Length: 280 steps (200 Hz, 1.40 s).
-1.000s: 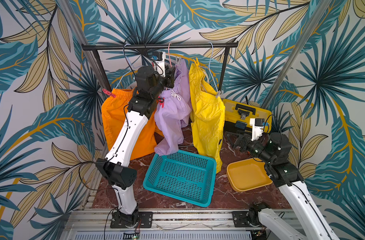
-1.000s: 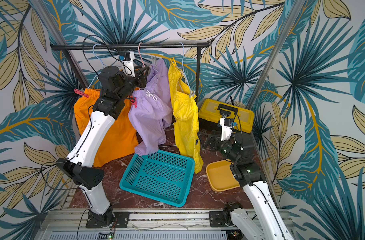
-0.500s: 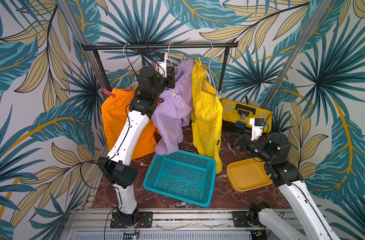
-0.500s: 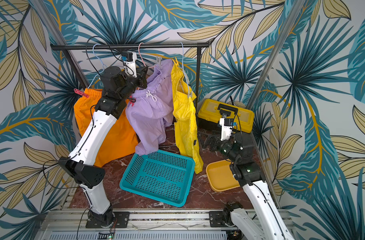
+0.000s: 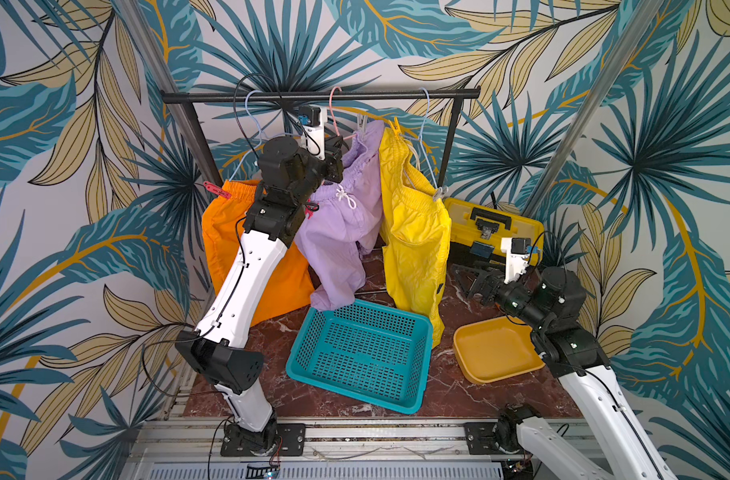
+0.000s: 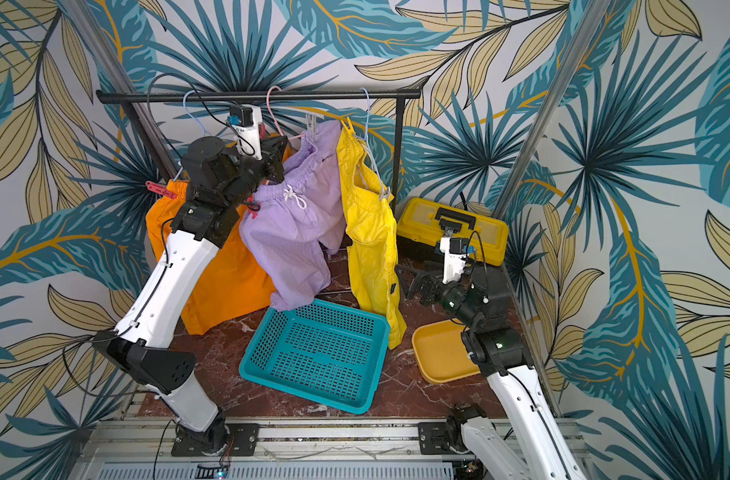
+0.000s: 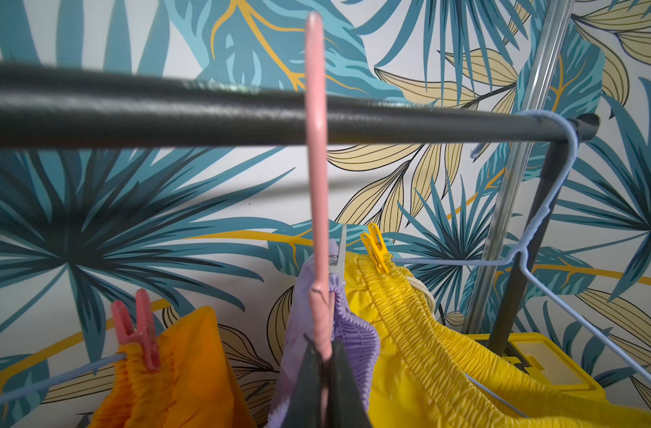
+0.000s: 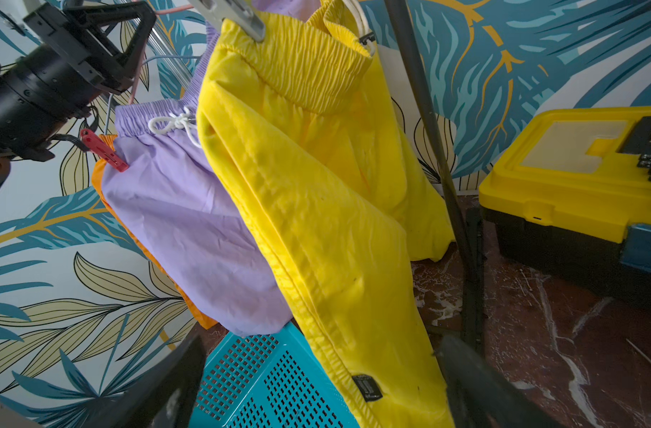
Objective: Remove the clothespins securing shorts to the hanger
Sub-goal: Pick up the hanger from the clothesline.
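The left wrist view shows the left gripper (image 7: pixel 324 352) clamped together on the pink hanger (image 7: pixel 316 222), beside the lilac shorts (image 7: pixel 353 333). The clothespins (image 7: pixel 137 329) are clipped on the shorts under the rail (image 7: pixel 168 111). The right gripper (image 8: pixel 318 355) has its jaws wide apart, empty, above the marble table (image 5: pixel 442 390). Leaf wallpaper (image 5: pixel 64 124) surrounds. The grey clothespin (image 7: pixel 339 255) is half hidden.

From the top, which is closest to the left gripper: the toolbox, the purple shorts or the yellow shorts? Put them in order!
From the left gripper, shut on the hanger, seen from the top:
1. Purple shorts, right beside it.
2. Yellow shorts, just past them.
3. Toolbox, low at the right.
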Each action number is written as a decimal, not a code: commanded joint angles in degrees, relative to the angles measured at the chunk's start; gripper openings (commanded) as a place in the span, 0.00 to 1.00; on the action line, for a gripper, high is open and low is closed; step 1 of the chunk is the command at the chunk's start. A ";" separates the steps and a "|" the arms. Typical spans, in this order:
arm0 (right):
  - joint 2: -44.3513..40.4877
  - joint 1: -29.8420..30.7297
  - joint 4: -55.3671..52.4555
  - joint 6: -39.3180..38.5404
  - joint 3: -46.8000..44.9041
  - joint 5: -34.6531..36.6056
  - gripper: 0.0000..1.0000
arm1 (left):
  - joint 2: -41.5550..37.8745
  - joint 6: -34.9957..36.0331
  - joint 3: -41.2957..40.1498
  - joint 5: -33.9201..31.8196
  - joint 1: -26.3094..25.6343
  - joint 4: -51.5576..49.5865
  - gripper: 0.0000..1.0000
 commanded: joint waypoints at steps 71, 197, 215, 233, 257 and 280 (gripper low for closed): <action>-0.90 0.22 -10.96 -9.86 5.44 -0.15 0.99 | -14.20 7.68 -2.38 6.95 0.71 -1.73 0.00; -0.57 0.24 -10.26 -8.37 10.95 -9.30 1.00 | -28.80 9.91 -5.44 13.66 1.43 -13.35 0.00; -0.99 0.24 -8.64 -7.49 8.93 -9.44 0.99 | -29.44 8.12 -4.17 15.52 1.43 -13.80 0.00; -1.43 0.23 -8.42 -7.07 7.61 -8.59 1.00 | -29.93 7.20 -3.14 19.14 1.44 -15.91 0.00; -1.70 0.24 -9.05 -7.37 7.13 -8.43 1.00 | -30.57 6.57 -1.51 23.99 1.51 -18.05 0.00; -1.48 0.24 -9.44 -7.42 6.68 -8.42 1.00 | -31.25 6.53 1.08 25.63 1.54 -19.62 0.00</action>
